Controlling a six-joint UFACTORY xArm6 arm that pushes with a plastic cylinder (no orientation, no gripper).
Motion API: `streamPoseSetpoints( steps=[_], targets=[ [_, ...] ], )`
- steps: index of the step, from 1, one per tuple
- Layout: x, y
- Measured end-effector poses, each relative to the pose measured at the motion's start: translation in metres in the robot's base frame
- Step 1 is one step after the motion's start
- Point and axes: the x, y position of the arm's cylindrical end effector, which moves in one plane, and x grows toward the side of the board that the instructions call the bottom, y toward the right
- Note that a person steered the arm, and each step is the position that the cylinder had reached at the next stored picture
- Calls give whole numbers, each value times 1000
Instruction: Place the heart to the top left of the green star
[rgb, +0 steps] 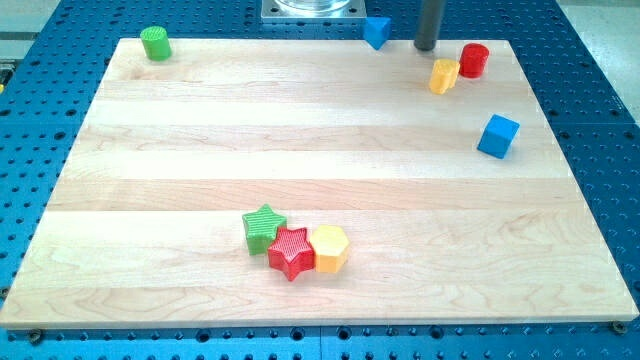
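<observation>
The green star lies in the lower middle of the wooden board, touching a red star on its lower right. A yellow hexagon touches the red star's right side. A yellow block, which looks heart-shaped, lies near the view's top right. My tip stands at the board's top edge, just up and left of the yellow block and apart from it. A red cylinder sits close to the yellow block's upper right.
A blue block, its shape unclear, sits at the top edge left of my tip. A blue cube lies at the right. A green cylinder stands in the top left corner.
</observation>
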Motion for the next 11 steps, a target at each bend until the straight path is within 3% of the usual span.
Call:
streamPoseSetpoints(
  steps=[1, 2, 3, 4, 6, 9, 10, 11],
  targets=[
    [3, 88],
    [19, 141],
    [75, 23],
    [105, -49],
    [88, -60],
    [78, -207],
    [146, -264],
    [151, -262]
  ],
)
